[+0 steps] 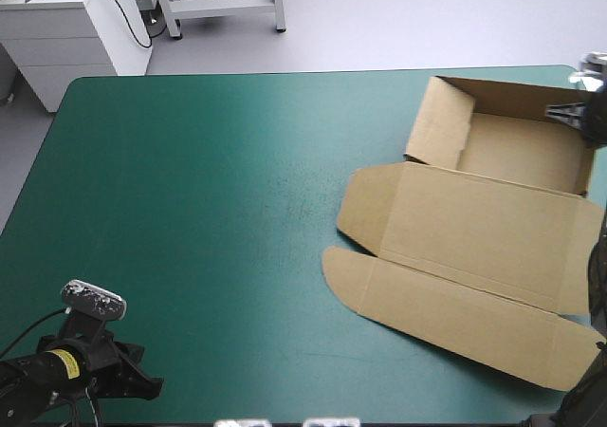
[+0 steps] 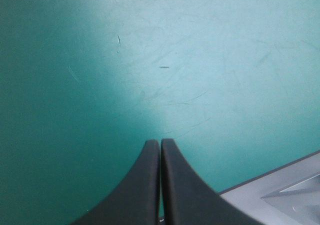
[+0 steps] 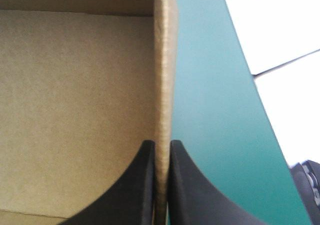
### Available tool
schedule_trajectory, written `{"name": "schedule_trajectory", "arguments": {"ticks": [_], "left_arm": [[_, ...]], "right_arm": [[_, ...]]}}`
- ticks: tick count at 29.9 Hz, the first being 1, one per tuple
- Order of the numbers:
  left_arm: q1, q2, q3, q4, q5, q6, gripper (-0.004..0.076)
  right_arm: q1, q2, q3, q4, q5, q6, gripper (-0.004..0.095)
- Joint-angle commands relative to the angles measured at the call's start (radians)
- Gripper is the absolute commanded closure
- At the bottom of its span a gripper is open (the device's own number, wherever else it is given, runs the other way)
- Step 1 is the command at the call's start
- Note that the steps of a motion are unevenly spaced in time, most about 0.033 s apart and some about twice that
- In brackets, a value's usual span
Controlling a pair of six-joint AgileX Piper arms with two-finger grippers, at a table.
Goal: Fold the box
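The brown box (image 1: pixel 493 218) lies at the table's right side as an open tray with raised walls at the far end and the lid and flaps flat toward the near edge. My right gripper (image 1: pixel 569 114) is at the tray's right wall, shut on the box: in the right wrist view its black fingers (image 3: pixel 145 185) pinch the upright wall (image 3: pixel 164 85) edge-on, the tray's floor (image 3: pixel 75 100) on one side. My left gripper (image 1: pixel 133 375) rests shut near the table's near left corner, far from the box, with only teal-green cover ahead of its fingers (image 2: pixel 150 185).
The teal-green table (image 1: pixel 209 190) stretches bare between the left arm and the box. The box's right wall stands close to the table's right edge (image 3: pixel 240 85). A white cabinet (image 1: pixel 66 28) stands beyond the far left corner.
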Motion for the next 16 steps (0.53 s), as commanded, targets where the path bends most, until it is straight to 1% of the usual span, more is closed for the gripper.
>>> {"name": "schedule_trajectory", "arguments": {"ticks": [1, 4, 7, 9, 11, 13, 14, 16], "left_arm": [[-0.004, 0.007, -0.026, -0.01, -0.049, -0.011, 0.0732], [-0.004, 0.007, -0.026, -0.01, -0.049, -0.011, 0.0732], [-0.004, 0.007, -0.026, -0.01, -0.049, -0.011, 0.0732], [-0.004, 0.007, -0.026, -0.01, -0.049, -0.011, 0.0732], [-0.004, 0.007, -0.026, -0.01, -0.049, -0.011, 0.0732], [-0.004, 0.007, -0.026, -0.01, -0.047, -0.011, 0.0732], [-0.004, 0.007, -0.026, -0.01, -0.047, -0.011, 0.0732], [-0.004, 0.007, -0.026, -0.01, -0.047, -0.011, 0.0732]], "right_arm": [[-0.159, -0.053, -0.021, 0.071, 0.011, -0.016, 0.0926], [-0.254, -0.043, -0.021, 0.085, 0.011, -0.029, 0.0925], [-0.295, -0.043, -0.021, 0.073, 0.005, -0.031, 0.0894], [-0.301, -0.043, -0.021, 0.064, 0.004, -0.031, 0.0809], [-0.301, -0.043, -0.021, 0.064, 0.007, -0.031, 0.0681], [-0.301, -0.043, -0.021, 0.068, 0.012, -0.038, 0.0577], [-0.301, -0.045, -0.021, 0.069, 0.012, -0.057, 0.0537], [-0.301, -0.055, -0.021, 0.069, 0.012, -0.077, 0.0492]]}}
